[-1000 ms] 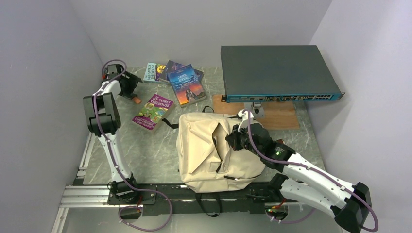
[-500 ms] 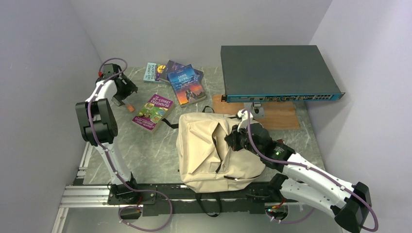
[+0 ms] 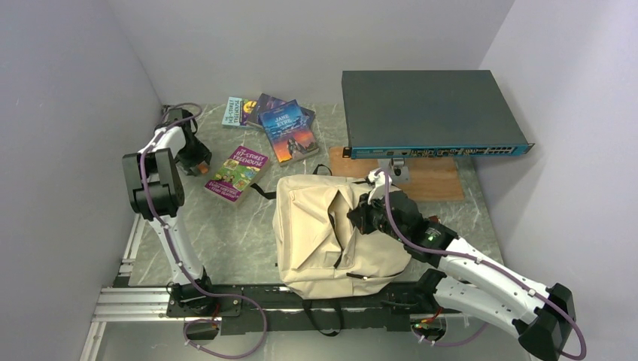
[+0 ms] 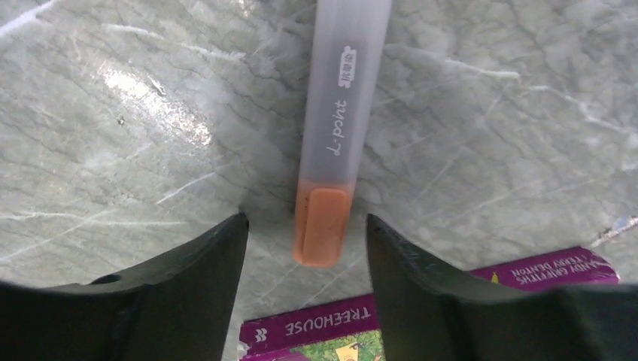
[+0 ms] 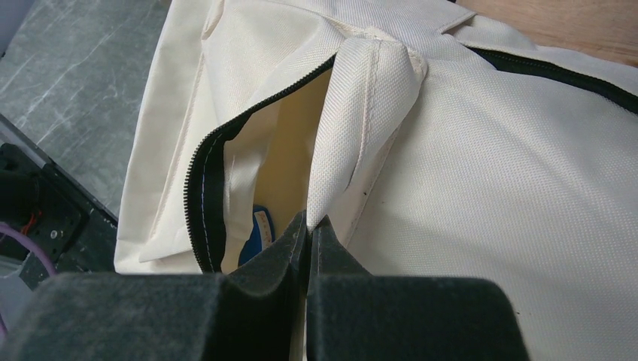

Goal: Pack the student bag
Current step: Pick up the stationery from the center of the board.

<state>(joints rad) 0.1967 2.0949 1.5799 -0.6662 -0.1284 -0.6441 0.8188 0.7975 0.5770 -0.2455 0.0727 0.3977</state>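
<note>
Left of the bag [image 3: 308, 226], the left gripper [image 4: 305, 233] straddles a long plastic case, jaws apart beside its orange cap. The right gripper [image 5: 308, 226] is clamped on the bag's flap.

Marble table [image 3: 241, 233]: student bag [image 3: 316, 233], books [image 3: 290, 129], board [image 3: 432, 179], plastic case (orange-capped)

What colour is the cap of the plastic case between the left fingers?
The plastic case has an orange cap; the left wrist view shows it best.

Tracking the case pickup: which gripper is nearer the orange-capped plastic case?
Left. The left gripper straddles the plastic case at its orange cap, jaws open; the right gripper is far off, pinching fabric of the student bag.
</note>
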